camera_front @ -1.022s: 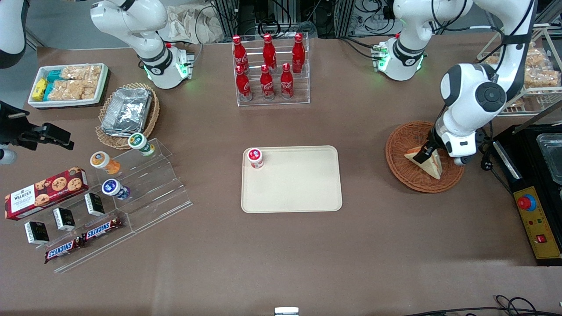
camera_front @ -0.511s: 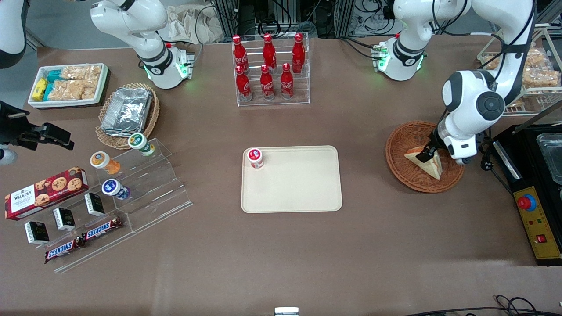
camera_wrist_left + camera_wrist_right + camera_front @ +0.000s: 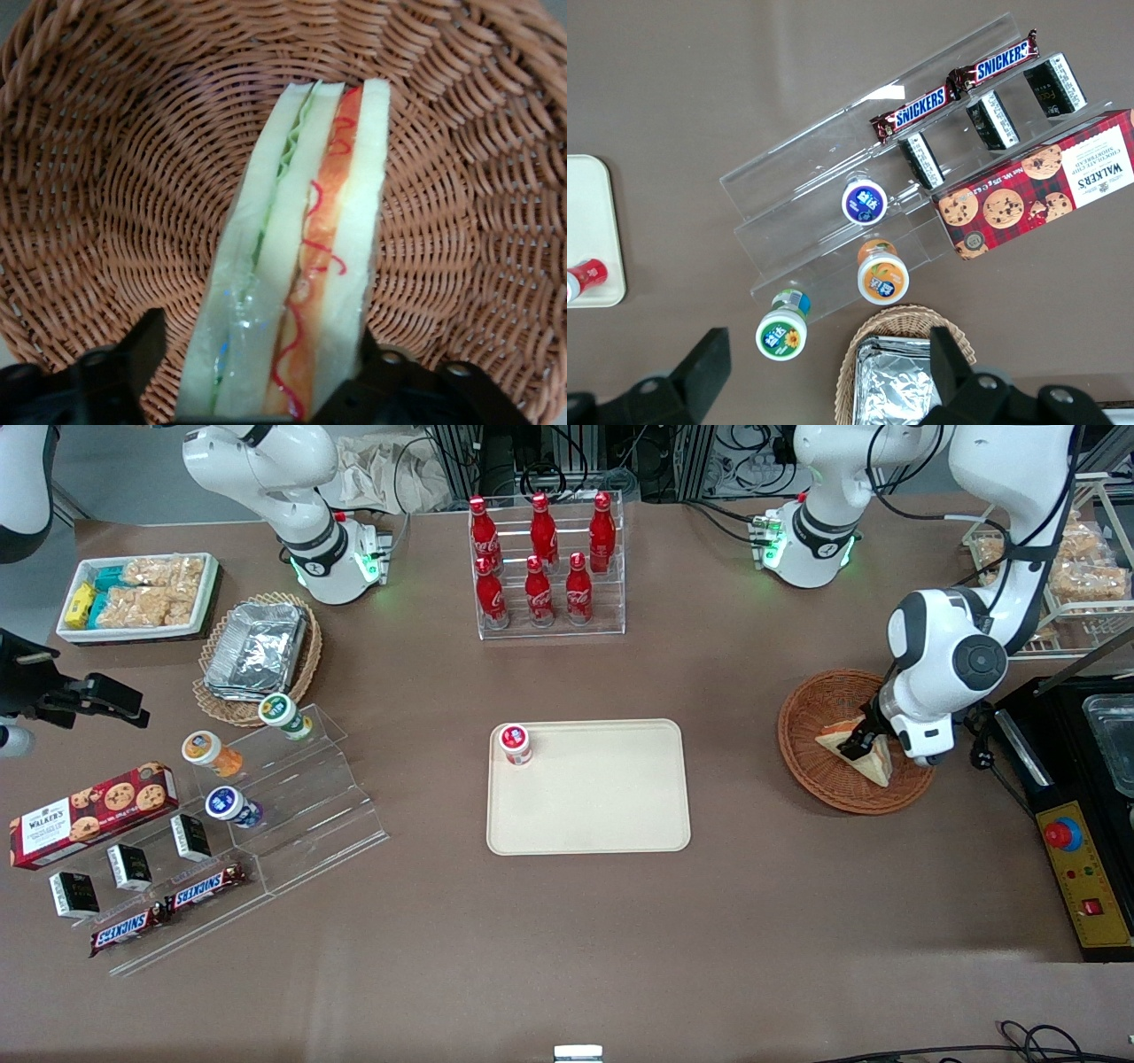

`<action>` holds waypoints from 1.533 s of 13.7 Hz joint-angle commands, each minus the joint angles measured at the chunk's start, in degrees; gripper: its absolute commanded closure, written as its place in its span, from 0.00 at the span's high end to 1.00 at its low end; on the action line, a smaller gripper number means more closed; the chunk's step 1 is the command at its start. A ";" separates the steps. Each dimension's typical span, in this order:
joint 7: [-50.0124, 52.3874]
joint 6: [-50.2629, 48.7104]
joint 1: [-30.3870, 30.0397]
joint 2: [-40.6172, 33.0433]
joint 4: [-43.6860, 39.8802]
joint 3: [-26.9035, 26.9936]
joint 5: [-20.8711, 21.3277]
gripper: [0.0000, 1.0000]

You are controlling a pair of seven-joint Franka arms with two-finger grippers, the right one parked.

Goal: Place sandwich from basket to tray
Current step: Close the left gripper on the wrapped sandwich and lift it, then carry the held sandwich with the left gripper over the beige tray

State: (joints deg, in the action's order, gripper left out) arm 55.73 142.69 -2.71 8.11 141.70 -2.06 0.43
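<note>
The sandwich, a white bread wedge with orange and green filling, lies in the round reddish-brown wicker basket toward the working arm's end of the table. My left gripper is down in the basket, open, with the sandwich between its fingers. In the left wrist view the sandwich stands on edge on the basket weave. One black finger stands a little apart from the bread, while the other is against it. The cream-beige tray lies flat at mid-table.
A small red-lidded jar stands on the tray's corner. A black appliance with a red button sits close beside the basket. A rack of red bottles stands farther from the front camera than the tray.
The left arm's wrist has sunk and shifted slightly over the basket, bringing the fingers lower around the sandwich. The sandwich has not moved.
</note>
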 commanded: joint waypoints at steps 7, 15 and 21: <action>3.68 1.82 0.16 -3.44 -0.81 -0.31 3.08 0.31; 0.43 -22.49 0.95 -7.24 -17.29 -3.64 8.01 0.32; -3.24 -33.00 0.95 -1.96 -32.71 -14.36 6.51 0.32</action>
State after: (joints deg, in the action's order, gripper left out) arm 55.60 111.62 -1.60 2.81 113.11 -14.36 7.33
